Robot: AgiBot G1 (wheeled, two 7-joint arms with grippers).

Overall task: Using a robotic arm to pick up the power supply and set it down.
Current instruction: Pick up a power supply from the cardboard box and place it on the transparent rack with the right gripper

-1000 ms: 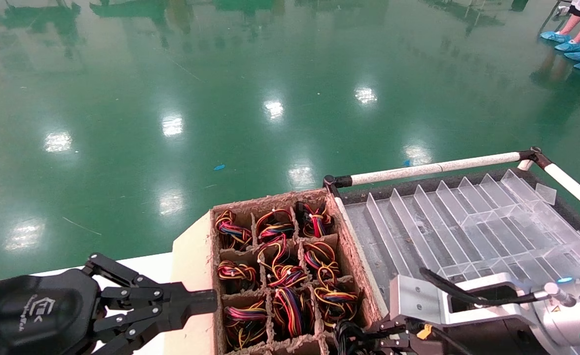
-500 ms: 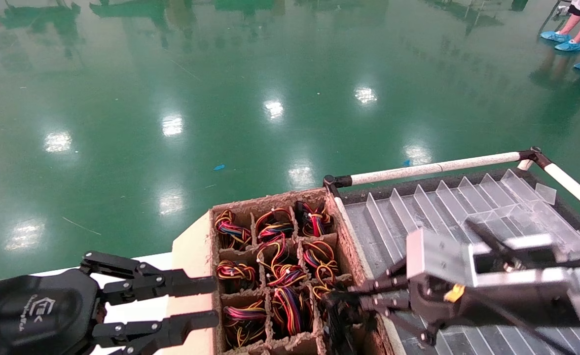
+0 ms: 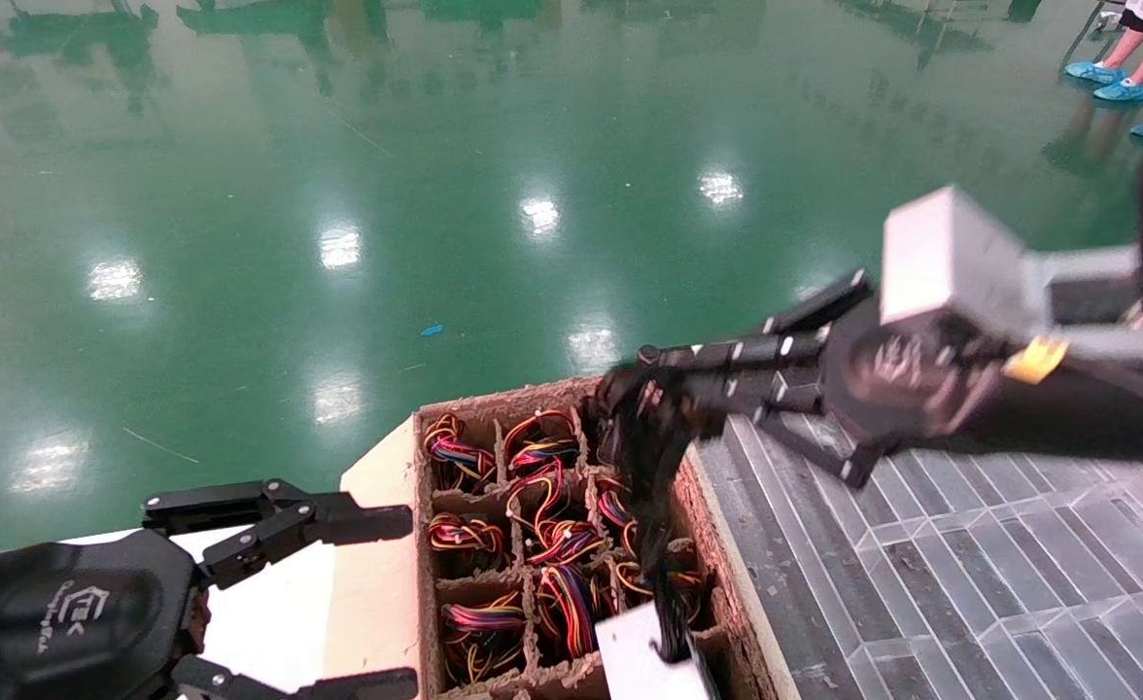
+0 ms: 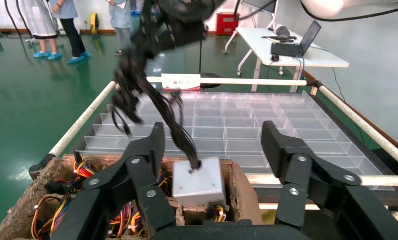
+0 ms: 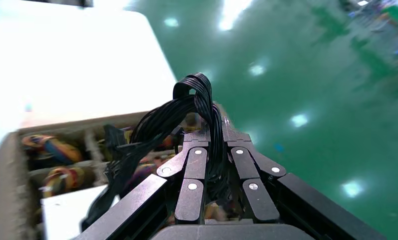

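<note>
My right gripper [image 3: 630,389] is raised above the cardboard tray's far right corner, shut on the thick black cable bundle [image 5: 207,110] of the power supply. The power supply [image 3: 644,656], a small light-grey box, dangles from those cables over the tray's near right cell. In the left wrist view the box [image 4: 196,182] hangs between and beyond my left gripper's fingers [image 4: 154,145], touching neither. My left gripper [image 3: 401,603] stands wide open at the tray's near left side, holding nothing.
The brown cardboard tray [image 3: 698,506] has compartments filled with coils of red, yellow and blue wires [image 3: 552,544]. A clear plastic divider tray [image 3: 970,554] lies to its right. A white table surface [image 3: 270,603] sits under my left gripper. People stand far off [image 3: 1125,58].
My right gripper rose from the tray's near right corner up and away, lifting the power supply by its cables. My left gripper went from shut to wide open.
</note>
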